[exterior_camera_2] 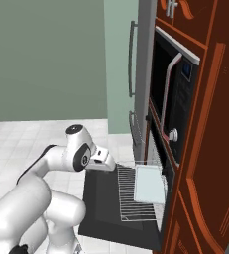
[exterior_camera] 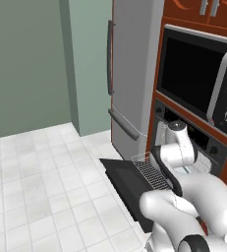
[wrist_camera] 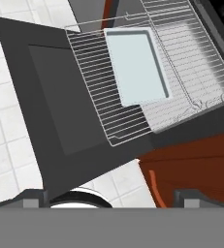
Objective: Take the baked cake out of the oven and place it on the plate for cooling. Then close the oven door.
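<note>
Below the microwave [exterior_camera: 196, 74], the oven door [wrist_camera: 60, 106] lies dropped flat, and a wire rack [wrist_camera: 118, 87] is pulled out over it carrying a pale tray [wrist_camera: 135, 65]. Gripper [wrist_camera: 111, 196] hangs above the door and rack, jaws spread wide, gripping nothing. The cake — can't make it out on that rack from here.

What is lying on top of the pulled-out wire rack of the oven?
On the wire rack lies a pale rectangular tray, seemingly empty. Under the rack is the open oven door. No cake is visible; the oven's deeper interior is hidden from these views.
</note>
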{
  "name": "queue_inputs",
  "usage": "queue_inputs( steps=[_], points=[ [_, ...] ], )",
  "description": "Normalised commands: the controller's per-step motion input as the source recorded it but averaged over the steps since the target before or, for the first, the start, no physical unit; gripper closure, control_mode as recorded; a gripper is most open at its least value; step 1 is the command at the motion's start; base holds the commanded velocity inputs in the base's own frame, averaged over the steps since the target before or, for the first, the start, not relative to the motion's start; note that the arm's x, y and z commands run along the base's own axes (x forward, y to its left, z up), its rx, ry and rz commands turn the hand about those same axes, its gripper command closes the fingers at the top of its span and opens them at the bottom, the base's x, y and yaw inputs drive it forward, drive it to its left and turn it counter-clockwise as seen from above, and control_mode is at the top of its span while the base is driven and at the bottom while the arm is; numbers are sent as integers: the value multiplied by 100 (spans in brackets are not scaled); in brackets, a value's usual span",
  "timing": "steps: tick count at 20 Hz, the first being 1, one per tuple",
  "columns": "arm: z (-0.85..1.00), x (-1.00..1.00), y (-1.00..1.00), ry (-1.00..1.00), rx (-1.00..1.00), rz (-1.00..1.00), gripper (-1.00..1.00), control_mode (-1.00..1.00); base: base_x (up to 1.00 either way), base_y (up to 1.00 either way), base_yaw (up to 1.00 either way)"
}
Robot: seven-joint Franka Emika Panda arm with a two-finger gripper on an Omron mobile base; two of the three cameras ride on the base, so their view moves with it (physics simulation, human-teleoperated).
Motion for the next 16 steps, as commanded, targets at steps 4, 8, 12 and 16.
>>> queue_inputs(
  steps=[4,8,12,16],
  points=[
    [-41,10,0,0,0,0,-100,-100,0,0,0],
    [-44,8,0,0,0,0,-100,-100,0,0,0],
    [-44,6,0,0,0,0,-100,-100,0,0,0],
    [-46,0,0,0,0,0,-100,-100,0,0,0]
  ],
)
